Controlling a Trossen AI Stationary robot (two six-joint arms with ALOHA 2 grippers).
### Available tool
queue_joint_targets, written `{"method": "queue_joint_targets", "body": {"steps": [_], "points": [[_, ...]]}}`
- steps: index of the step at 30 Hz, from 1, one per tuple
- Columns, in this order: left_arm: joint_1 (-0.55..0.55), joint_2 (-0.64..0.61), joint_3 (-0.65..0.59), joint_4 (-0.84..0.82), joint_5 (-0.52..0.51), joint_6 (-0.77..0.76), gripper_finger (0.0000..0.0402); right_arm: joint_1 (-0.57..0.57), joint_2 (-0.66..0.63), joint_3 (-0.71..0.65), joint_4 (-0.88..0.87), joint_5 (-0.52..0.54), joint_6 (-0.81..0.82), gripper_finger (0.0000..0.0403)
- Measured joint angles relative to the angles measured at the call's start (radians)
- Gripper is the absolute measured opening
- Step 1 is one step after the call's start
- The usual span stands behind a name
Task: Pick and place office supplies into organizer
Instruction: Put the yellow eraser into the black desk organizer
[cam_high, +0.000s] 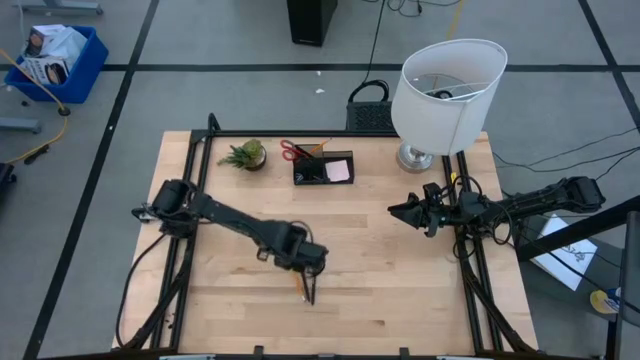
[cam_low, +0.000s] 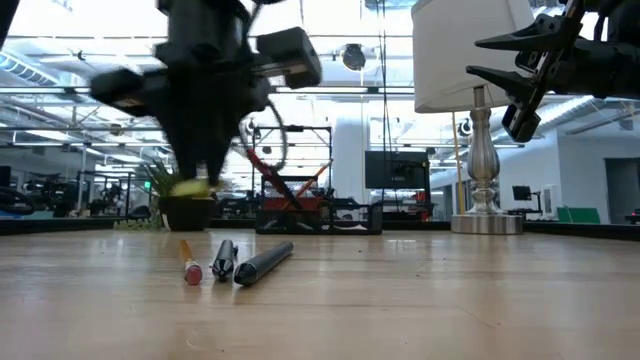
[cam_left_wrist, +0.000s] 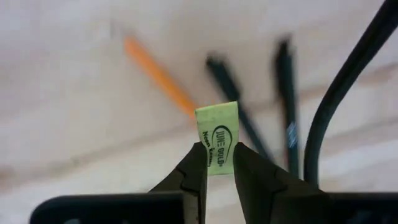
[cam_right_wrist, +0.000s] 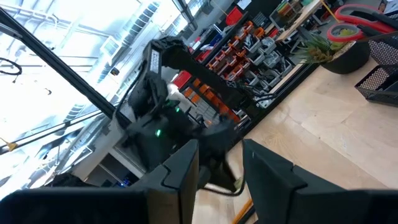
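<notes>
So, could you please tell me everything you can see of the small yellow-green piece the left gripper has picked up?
The small yellow-green rectangular piece looks like an eraser, with dark oval printing on one face. The left gripper pinches one end between both dark fingers, so it sticks out roughly level, lifted off the wooden table. Only the fingers touch it. Below it lie an orange pencil and two black pens.

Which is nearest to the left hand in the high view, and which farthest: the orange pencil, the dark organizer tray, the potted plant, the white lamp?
1. Orange pencil, on the table right beside the left hand.
2. Dark smoky organizer tray, toward the table's far edge.
3. Small green potted plant, far edge, left of the tray; close to the tray's rank.
4. White-shaded lamp, far right corner.
</notes>
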Motion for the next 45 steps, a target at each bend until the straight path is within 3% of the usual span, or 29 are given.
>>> {"method": "queue_joint_targets", "body": {"steps": [26,32,40,45], "points": [[0.578,-0.009,0.001,-0.009,-0.031,0.952,0.0065,0.0,0.0,0.0,0.0,0.0,0.0,0.0116],[0.624,-0.009,0.028,-0.023,-0.058,1.179,0.0065,0.0,0.0,0.0,0.0,0.0,0.0,0.0116],[0.635,-0.01,0.166,-0.003,-0.232,1.466,0.0065,0.0,0.0,0.0,0.0,0.0,0.0,0.0116],[0.653,-0.01,0.199,-0.002,-0.241,1.665,0.0065,0.0,0.0,0.0,0.0,0.0,0.0,0.0116]]}}
